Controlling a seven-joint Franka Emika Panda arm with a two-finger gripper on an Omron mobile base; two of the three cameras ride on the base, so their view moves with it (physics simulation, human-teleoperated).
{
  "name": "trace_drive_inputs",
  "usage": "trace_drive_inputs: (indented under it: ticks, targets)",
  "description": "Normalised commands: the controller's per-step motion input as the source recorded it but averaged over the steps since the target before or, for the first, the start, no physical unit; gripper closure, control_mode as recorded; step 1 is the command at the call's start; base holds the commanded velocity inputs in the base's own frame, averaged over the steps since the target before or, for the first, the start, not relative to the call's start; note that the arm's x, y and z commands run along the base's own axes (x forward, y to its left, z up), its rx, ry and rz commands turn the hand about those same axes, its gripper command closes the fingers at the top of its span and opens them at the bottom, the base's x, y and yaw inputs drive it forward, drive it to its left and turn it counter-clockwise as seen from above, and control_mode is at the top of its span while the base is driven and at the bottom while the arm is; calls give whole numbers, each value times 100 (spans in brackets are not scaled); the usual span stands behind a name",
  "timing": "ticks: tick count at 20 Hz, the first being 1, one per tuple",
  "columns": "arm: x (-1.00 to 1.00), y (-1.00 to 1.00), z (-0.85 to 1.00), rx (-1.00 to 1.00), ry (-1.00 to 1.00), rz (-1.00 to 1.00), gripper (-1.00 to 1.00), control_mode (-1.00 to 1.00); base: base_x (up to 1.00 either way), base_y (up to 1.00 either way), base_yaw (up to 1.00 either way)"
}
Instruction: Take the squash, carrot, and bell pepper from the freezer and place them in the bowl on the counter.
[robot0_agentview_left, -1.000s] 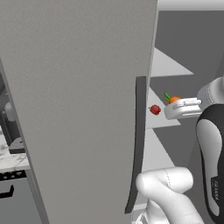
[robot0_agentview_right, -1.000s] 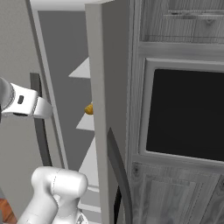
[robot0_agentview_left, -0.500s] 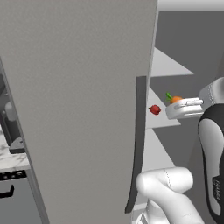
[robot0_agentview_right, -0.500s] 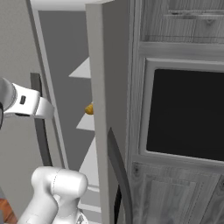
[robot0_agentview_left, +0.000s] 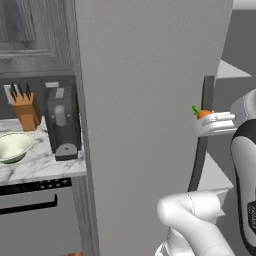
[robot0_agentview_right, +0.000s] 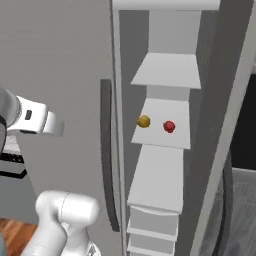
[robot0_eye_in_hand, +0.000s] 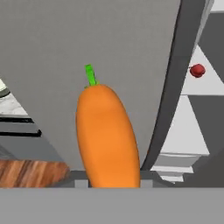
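My gripper (robot0_agentview_left: 209, 120) is shut on the carrot (robot0_agentview_left: 202, 113), an orange stick with a green tip, held in front of the fridge door's (robot0_agentview_left: 150, 100) dark handle (robot0_agentview_left: 201, 135). In the hand view the carrot (robot0_eye_in_hand: 107, 135) stands up between the jaws of the gripper (robot0_eye_in_hand: 113, 180), with the grey door (robot0_eye_in_hand: 87, 39) behind it. The yellow-green squash (robot0_agentview_right: 143, 121) and the red bell pepper (robot0_agentview_right: 169, 126) lie side by side on a white freezer shelf (robot0_agentview_right: 162, 137). The bell pepper (robot0_eye_in_hand: 197, 70) also shows past the handle. The pale bowl (robot0_agentview_left: 12, 147) rests on the marble counter (robot0_agentview_left: 40, 167) at far left.
A wooden knife block (robot0_agentview_left: 25, 111) and a dark coffee machine (robot0_agentview_left: 61, 127) stand on the counter beside the bowl. The closed fridge door stands between the gripper and the counter. A grey dishwasher (robot0_agentview_left: 35, 200) sits below the counter. More white shelves (robot0_agentview_right: 155, 175) lie below the vegetables.
The whole picture has shifted, so the camera has moved: the counter and bowl now show at left. The gripper still holds the carrot, out in front of the door's handle.
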Motion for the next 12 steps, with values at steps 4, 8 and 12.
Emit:
trace_drive_inputs:
  ticks: [4, 8, 12]
  targets:
    - [0, 0, 0, 0, 0, 0, 100, 100, 0, 100, 0]
    - [0, 0, 0, 0, 0, 0, 100, 100, 0, 100, 0]
    - [0, 0, 0, 0, 0, 0, 100, 100, 0, 100, 0]
